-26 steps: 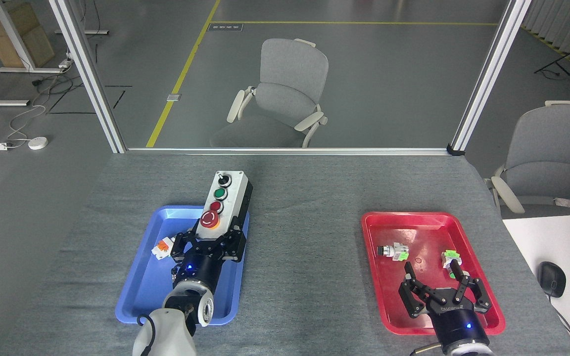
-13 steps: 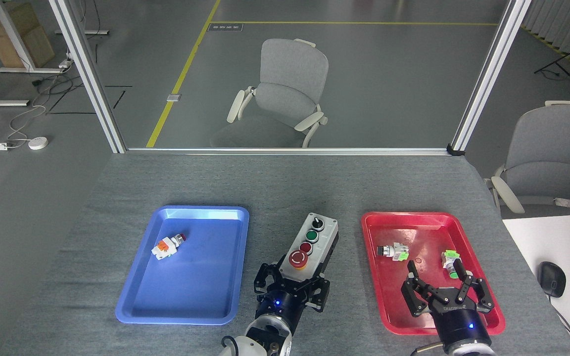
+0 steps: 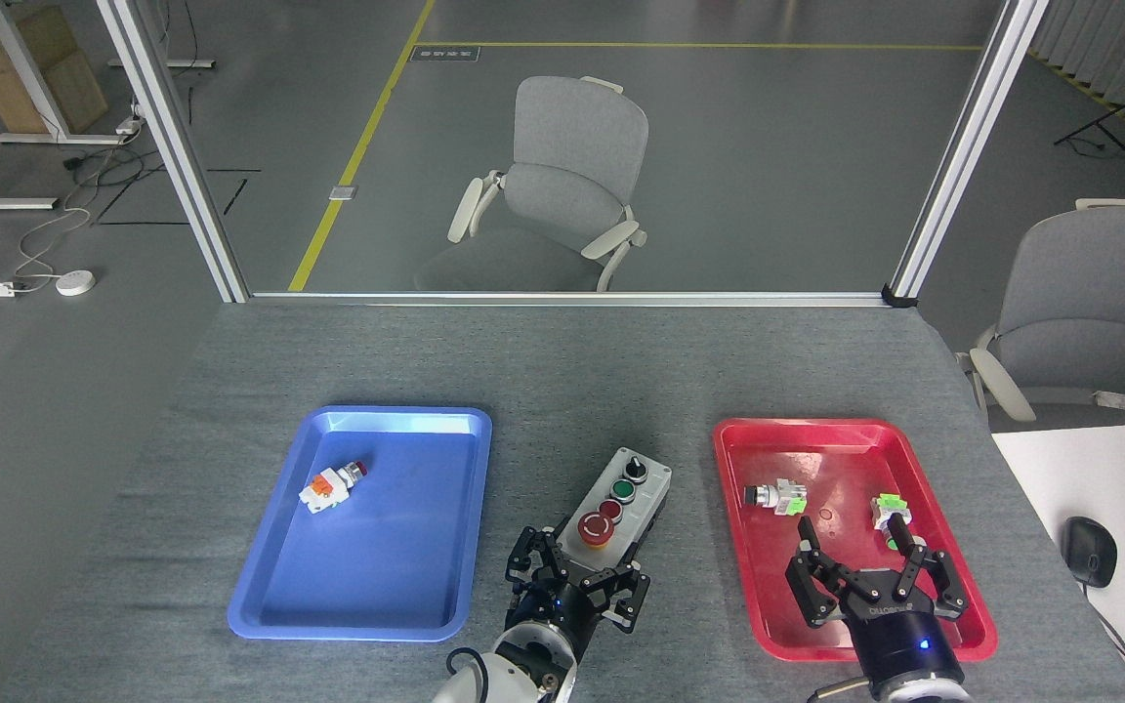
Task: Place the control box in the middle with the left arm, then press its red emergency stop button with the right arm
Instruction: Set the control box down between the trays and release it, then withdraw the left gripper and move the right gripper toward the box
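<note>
You've set the control box (image 3: 616, 498) down on the tabletop (image 3: 562, 371) between the trays, out of the blue tray (image 3: 279, 576); left pincer (image 3: 574, 576) now releasing its near end. Right pincer (image 3: 870, 576) is hanging spread; pressing comes next.

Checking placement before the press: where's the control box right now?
In the head view, the control box sits on the grey cloth between the blue tray and red tray, left gripper at its near end.

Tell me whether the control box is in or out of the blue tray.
Out: the control box is over grey cloth between the blue tray and red tray.
</note>
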